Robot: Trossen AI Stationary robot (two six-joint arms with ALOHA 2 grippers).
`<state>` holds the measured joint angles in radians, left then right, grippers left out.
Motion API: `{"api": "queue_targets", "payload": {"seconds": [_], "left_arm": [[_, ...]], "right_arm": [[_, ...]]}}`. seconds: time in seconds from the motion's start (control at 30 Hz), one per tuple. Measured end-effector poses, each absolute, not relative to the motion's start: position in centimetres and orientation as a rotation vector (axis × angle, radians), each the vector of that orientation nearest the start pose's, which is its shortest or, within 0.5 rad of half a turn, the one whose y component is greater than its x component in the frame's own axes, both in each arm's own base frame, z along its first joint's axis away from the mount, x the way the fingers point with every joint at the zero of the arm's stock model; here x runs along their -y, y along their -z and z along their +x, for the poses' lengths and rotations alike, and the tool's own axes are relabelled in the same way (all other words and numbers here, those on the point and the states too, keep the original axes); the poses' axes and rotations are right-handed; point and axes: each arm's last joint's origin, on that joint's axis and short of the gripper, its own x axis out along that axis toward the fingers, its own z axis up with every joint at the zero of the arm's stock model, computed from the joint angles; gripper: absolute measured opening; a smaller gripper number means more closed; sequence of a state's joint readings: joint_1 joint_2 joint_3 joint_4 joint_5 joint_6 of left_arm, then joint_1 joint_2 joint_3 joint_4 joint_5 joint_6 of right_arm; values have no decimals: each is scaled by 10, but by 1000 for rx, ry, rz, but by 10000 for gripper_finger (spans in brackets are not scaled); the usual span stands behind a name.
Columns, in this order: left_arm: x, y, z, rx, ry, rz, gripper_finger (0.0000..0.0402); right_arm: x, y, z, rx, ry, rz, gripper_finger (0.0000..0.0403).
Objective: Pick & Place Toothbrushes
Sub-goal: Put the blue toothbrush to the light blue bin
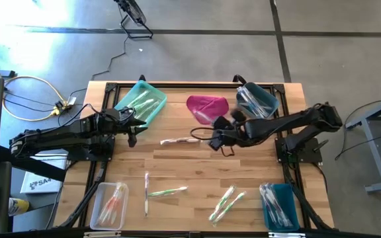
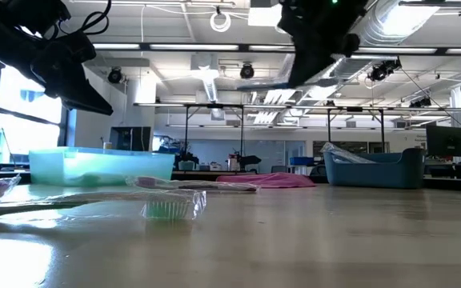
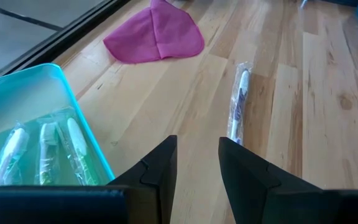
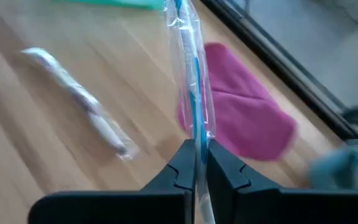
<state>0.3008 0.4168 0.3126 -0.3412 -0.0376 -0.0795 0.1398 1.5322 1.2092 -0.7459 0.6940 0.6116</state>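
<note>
My right gripper (image 4: 196, 163) hangs above the table's middle, beside the magenta cloth (image 1: 207, 108), shut on a blue toothbrush (image 4: 191, 81) in a clear wrapper. A white and purple wrapped toothbrush (image 1: 177, 141) lies flat on the table just left of it. My left gripper (image 3: 197, 168) stands open and empty at the far left, next to the teal bin (image 1: 141, 102), which holds green toothbrushes (image 3: 45, 152). More toothbrushes (image 1: 166, 192) lie flat near the front edge. My right gripper pinches the wrapped blue toothbrush between its two fingertips (image 4: 182, 168), near its middle. Part of the brush sticks out ahead of the fingers, toward the table's left (image 1: 198, 132). It is lifted clear of the table.
A blue bin (image 1: 256, 99) stands at the far right and another blue bin (image 1: 280, 206) with brushes at the near right. A clear bin (image 1: 109, 203) with pink brushes stands at the near left. A pair of green brushes (image 1: 225, 203) lies near the front.
</note>
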Motion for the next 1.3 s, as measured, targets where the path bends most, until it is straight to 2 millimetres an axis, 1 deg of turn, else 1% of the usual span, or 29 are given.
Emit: {"api": "queue_targets", "payload": {"seconds": [0.13, 0.33, 0.47, 0.6, 0.67, 0.73, 0.93, 1.0, 1.07, 1.17, 1.3], "left_arm": [[-35, -203, 110, -431, -351, -136, 116], [-35, -203, 110, -431, -350, -136, 116], [-35, -203, 110, -431, -351, -136, 116], [-35, -203, 110, -431, -351, -137, 116], [-35, -203, 110, -431, -351, -137, 116], [-35, -203, 110, -431, -351, -136, 116], [-35, -203, 110, -431, -351, -136, 116], [-35, -203, 110, -431, -351, -136, 116], [-35, -203, 110, -431, -351, -136, 116], [-35, -203, 110, -429, -351, -136, 116], [-35, -203, 110, -429, -351, -136, 116]], "right_arm": [[-22, -281, 284, -774, 844, 130, 10], [-26, -302, 248, -726, 935, 155, 10], [-28, -311, 223, -705, 1020, 164, 10], [-27, -315, 200, -698, 1113, 172, 10], [-28, -311, 192, -680, 1141, 171, 10], [-29, -301, 186, -659, 1149, 187, 10], [-33, -254, 170, -608, 1153, 247, 10], [-30, -240, 163, -594, 1171, 265, 10], [-26, -231, 156, -582, 1188, 287, 10], [-18, -225, 150, -566, 1211, 320, 10], [-7, -230, 146, -556, 1232, 318, 10]]}}
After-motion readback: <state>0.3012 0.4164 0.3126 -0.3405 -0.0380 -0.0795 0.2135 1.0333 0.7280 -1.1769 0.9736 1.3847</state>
